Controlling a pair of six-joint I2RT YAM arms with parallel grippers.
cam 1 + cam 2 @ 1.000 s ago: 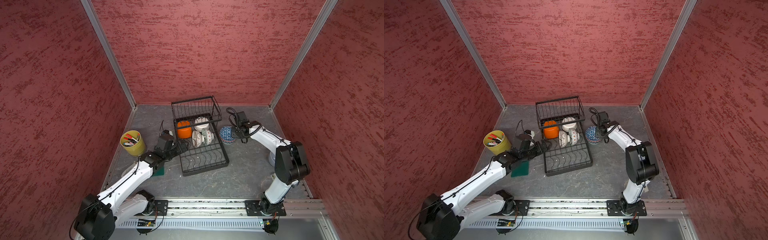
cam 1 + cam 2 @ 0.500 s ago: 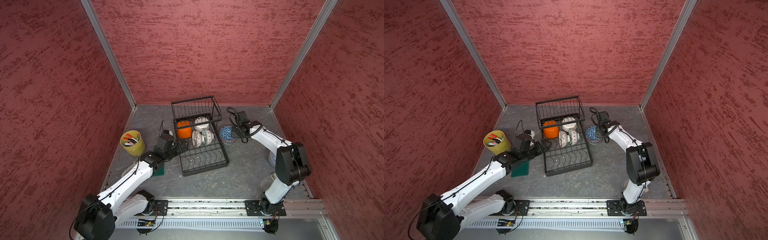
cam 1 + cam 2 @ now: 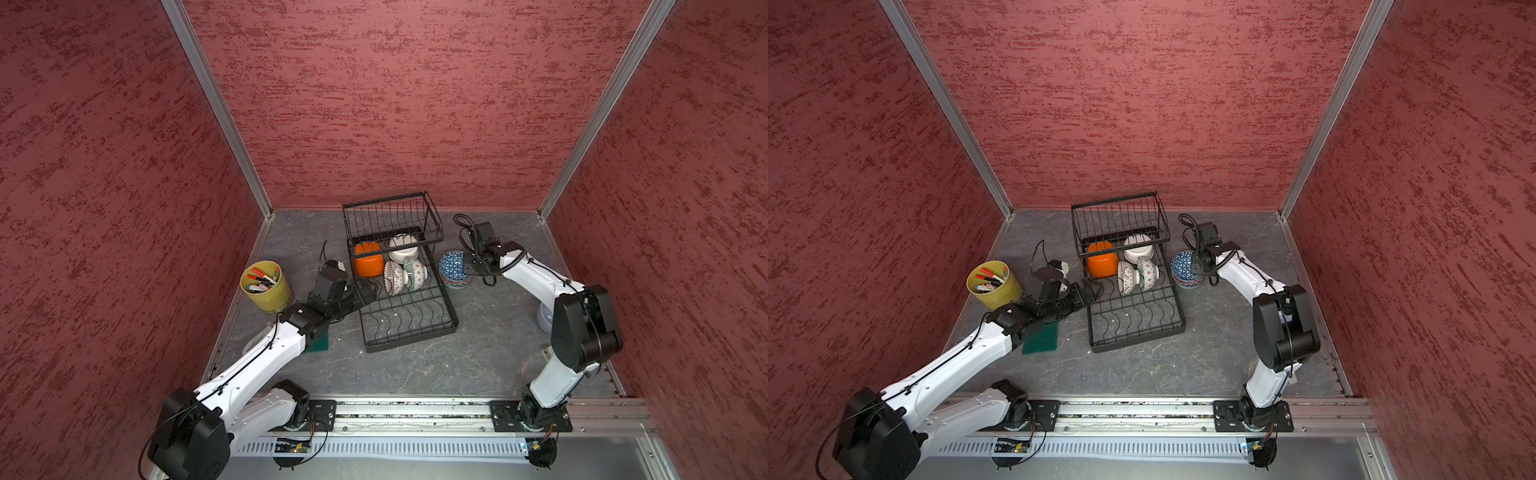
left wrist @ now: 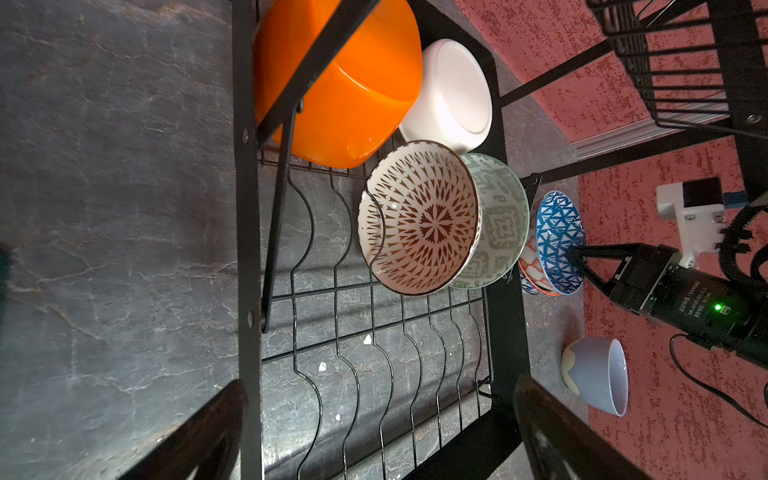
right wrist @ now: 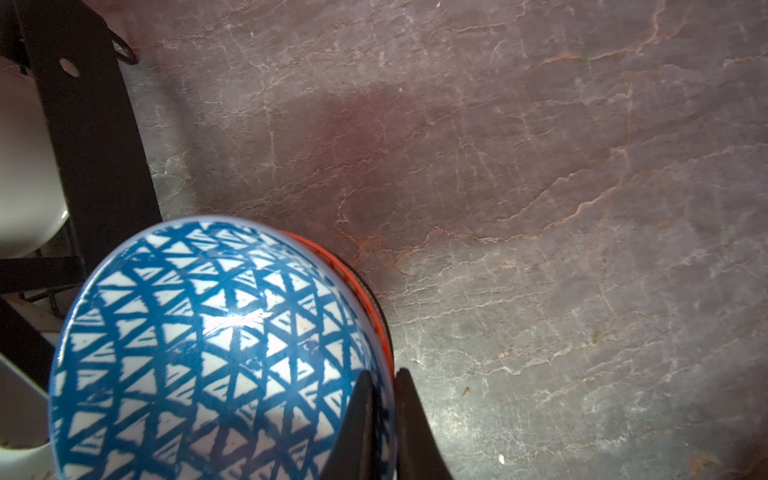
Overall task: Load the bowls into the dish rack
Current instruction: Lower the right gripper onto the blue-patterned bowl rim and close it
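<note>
The left gripper (image 3: pixel 367 292) hangs spread at the dish rack (image 3: pixel 411 340). Just right of the rack, the right gripper (image 5: pixel 382 374) pinches the rim of the blue bowl (image 3: pixel 452 266). Lift straight up off the orange-rimmed bowl (image 5: pixel 365 299) beneath, then stand it in a free slot.

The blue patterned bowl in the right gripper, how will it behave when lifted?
Probably stiff and breakable: the blue bowl looks like glazed ceramic. Its glossy surface may be slippery, and the right gripper pinches only one spot on the rim, so it could tilt. It nests in an orange-rimmed bowl, which might shift.
</note>
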